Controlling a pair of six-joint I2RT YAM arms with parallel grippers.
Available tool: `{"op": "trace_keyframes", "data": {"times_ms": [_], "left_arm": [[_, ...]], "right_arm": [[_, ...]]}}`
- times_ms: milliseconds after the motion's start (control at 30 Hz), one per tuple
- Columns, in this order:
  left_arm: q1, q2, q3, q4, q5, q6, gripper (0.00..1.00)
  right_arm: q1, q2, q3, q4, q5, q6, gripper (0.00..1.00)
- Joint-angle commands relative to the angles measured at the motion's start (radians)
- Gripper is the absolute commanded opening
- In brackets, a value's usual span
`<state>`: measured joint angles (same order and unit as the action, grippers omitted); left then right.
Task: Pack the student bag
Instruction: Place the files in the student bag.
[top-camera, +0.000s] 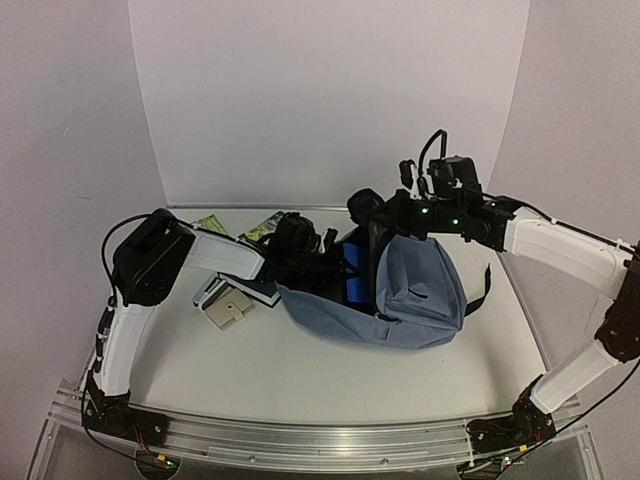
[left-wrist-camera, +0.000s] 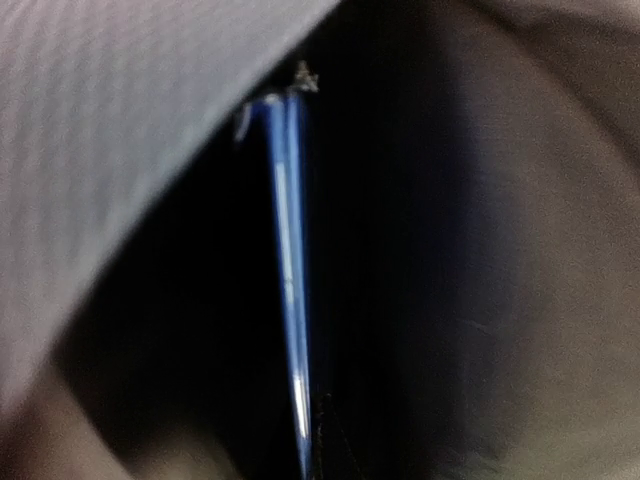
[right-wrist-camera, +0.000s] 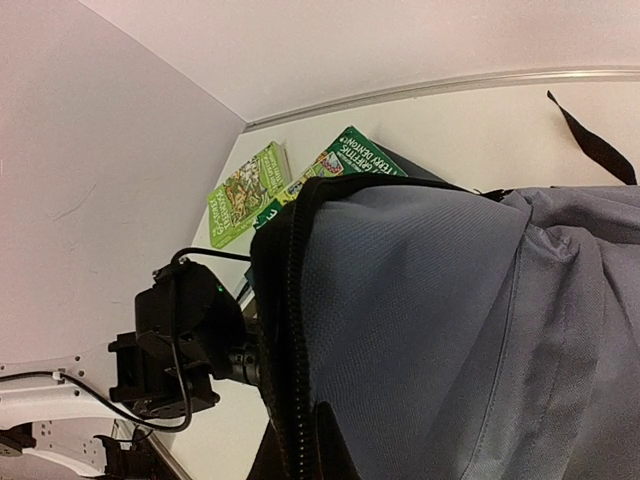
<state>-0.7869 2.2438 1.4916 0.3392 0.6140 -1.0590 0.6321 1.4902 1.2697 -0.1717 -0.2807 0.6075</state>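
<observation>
Partly packed: blue folder (top-camera: 352, 270) inside backpack (top-camera: 420, 295); green books (top-camera: 265, 228) and beige pouch (top-camera: 228, 310) outside. Left gripper (top-camera: 333, 257) closed inside opening; right gripper (top-camera: 372, 212) closed at rim.

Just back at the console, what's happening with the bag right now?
The right gripper is shut at the top edge of the student bag, apparently holding its mouth open. The left arm reaches into that opening, its gripper shut and hidden inside, beside a thin blue item. Two green books and a beige item lie on the table outside.
</observation>
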Motion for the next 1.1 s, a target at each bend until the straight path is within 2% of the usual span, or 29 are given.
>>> {"op": "trace_keyframes", "data": {"times_ms": [0, 267, 433, 567, 733, 933, 1067], "left_arm": [[-0.021, 0.049, 0.087, -0.142, -0.064, 0.11, 0.02], [-0.02, -0.067, 0.065, -0.331, -0.192, 0.266, 0.38], [-0.019, -0.198, 0.016, -0.463, -0.24, 0.356, 0.57], [-0.018, -0.336, -0.048, -0.542, -0.289, 0.406, 0.69], [0.005, -0.491, -0.121, -0.652, -0.361, 0.444, 0.78], [0.12, -0.622, -0.239, -0.699, -0.374, 0.436, 0.84], [0.212, -0.688, -0.311, -0.686, -0.351, 0.418, 0.85]], "right_arm": [[0.011, -0.007, 0.008, 0.129, 0.026, 0.008, 0.0], [0.011, -0.043, -0.097, 0.119, 0.195, 0.024, 0.0], [-0.012, -0.044, -0.147, 0.087, 0.207, 0.022, 0.0], [-0.095, -0.044, -0.205, 0.079, 0.153, 0.025, 0.0], [-0.23, -0.006, -0.285, 0.08, 0.061, 0.025, 0.0], [-0.268, 0.111, -0.337, 0.086, 0.058, 0.005, 0.0], [-0.268, 0.16, -0.346, 0.085, 0.103, 0.001, 0.1]]}}
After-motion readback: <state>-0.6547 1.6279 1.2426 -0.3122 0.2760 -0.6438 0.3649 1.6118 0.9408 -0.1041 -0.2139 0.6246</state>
